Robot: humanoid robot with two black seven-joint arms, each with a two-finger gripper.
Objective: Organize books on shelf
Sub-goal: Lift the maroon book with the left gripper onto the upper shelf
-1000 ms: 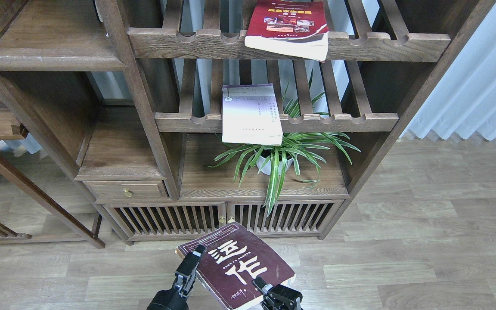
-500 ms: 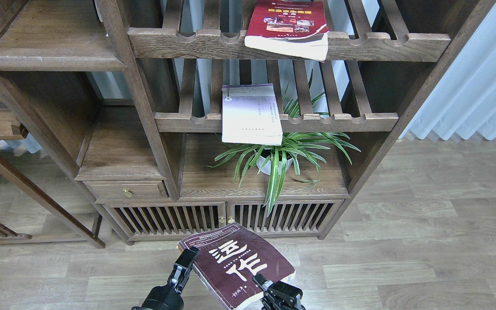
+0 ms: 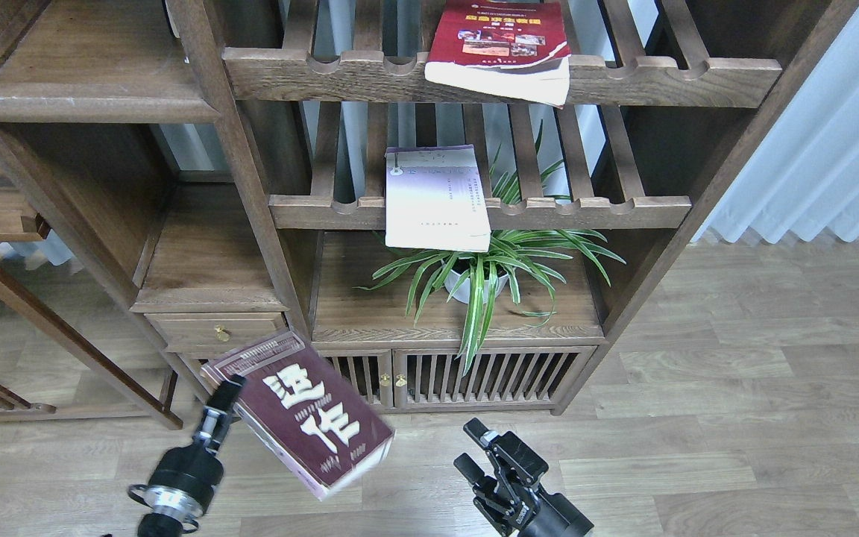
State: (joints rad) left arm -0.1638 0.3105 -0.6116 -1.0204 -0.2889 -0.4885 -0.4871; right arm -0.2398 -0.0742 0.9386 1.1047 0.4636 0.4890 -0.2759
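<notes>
The left gripper [image 3: 227, 394] is clamped on the left edge of the maroon book [image 3: 301, 423], holding it cover-up and tilted in the air in front of the cabinet's lower left doors; the right gripper [image 3: 474, 450] has its two fingers spread apart and holds nothing, well apart from the book to its right. By my reading the task is in its early part: one book is in hand, while the red book [image 3: 499, 46] lies flat on the upper slatted rack with a corner hanging over the front rail, and the cream book [image 3: 435, 198] lies on the lower rack, jutting past its rail above the potted plant [image 3: 485, 270]. The solid wooden shelf [image 3: 90, 80] at upper left shows no book on it, so only the maroon book is likely left to place. That board has bare room, but the way up passes the drawer [image 3: 215, 330] and the slanted post beside it, and the book's corners could catch the shelf's thick front edge.
</notes>
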